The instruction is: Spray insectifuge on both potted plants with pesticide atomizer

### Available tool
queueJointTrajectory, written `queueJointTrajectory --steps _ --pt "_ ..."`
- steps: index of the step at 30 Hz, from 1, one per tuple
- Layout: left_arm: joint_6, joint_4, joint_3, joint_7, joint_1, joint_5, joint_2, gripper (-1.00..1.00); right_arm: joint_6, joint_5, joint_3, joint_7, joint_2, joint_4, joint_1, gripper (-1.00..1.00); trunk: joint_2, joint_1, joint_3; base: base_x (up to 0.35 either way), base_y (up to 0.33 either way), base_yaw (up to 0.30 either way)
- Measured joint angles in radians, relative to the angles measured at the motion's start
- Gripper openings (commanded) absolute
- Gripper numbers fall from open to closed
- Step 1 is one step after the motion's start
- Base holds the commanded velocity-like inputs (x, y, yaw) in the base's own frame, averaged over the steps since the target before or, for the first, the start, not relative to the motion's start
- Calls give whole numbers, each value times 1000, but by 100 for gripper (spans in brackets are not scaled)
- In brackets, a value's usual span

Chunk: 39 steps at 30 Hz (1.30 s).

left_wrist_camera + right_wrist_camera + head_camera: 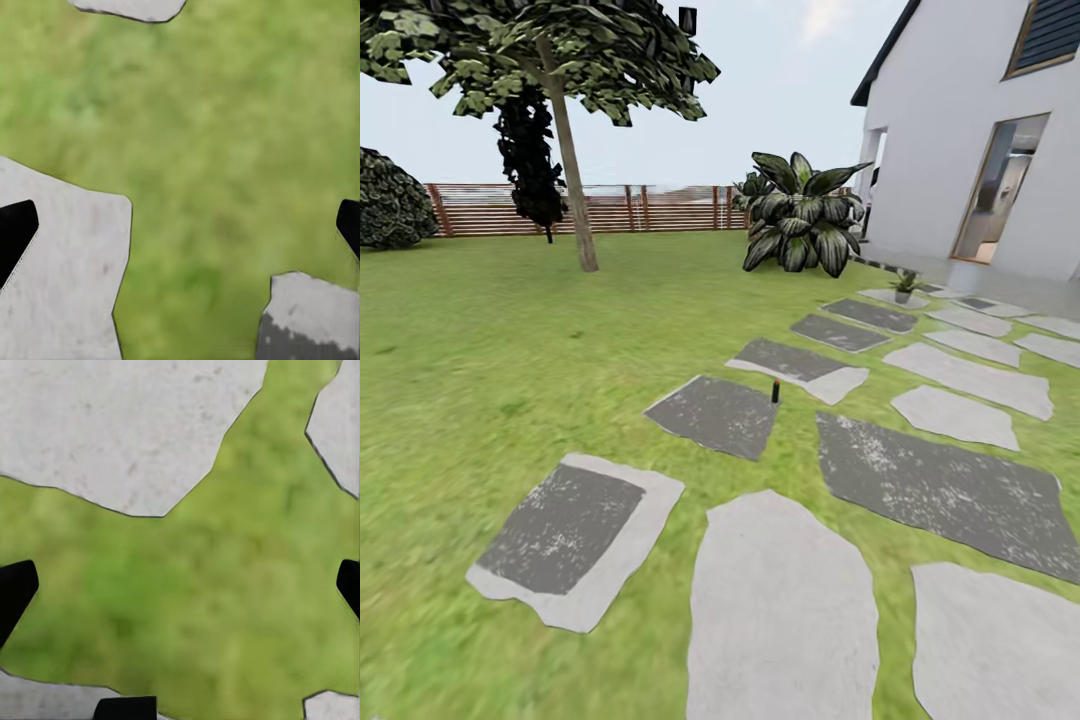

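Both wrists point down at the lawn (510, 350): left gripper (180, 225) and right gripper (180, 585) spread wide, empty; the pesticide atomizer (775, 391) stands upright between stepping stones (715, 413)

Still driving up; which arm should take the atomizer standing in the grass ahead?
Probably right, weakly: the atomizer stands slightly right of the head view's centre, between stepping stones. Both pincers, left and right, are open and empty, far off.

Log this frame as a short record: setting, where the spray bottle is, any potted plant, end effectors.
setting: lawn with stepping stones, fence, house
spray bottle: upright on grass between stones, ahead, not held
potted plant: one, far along the path, near the big striped bush
left end effector: open, empty, over grass
right end effector: open, empty, over grass
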Motion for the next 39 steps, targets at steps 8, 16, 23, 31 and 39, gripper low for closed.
queueJointTrajectory --steps 8,16,23,31,39 --pt "0 0 0 0 0 0 1 100 0 0 -3 1 0 -1 0 100 0 0 0 339 0 0" --pt "0 0 0 0 0 1 1 100 0 -1 -5 1 0 -2 0 100 0 0 0 340 0 -104" --pt "0 0 0 0 0 0 0 100 0 -1 -6 0 0 -2 0 100 0 0 0 339 0 -252" --pt "0 0 0 0 0 1 1 100 0 -1 -7 0 0 -2 0 100 0 0 0 339 0 -259" --pt "0 0 0 0 0 0 1 100 0 -1 -7 0 0 -2 0 100 0 0 0 340 0 -76"
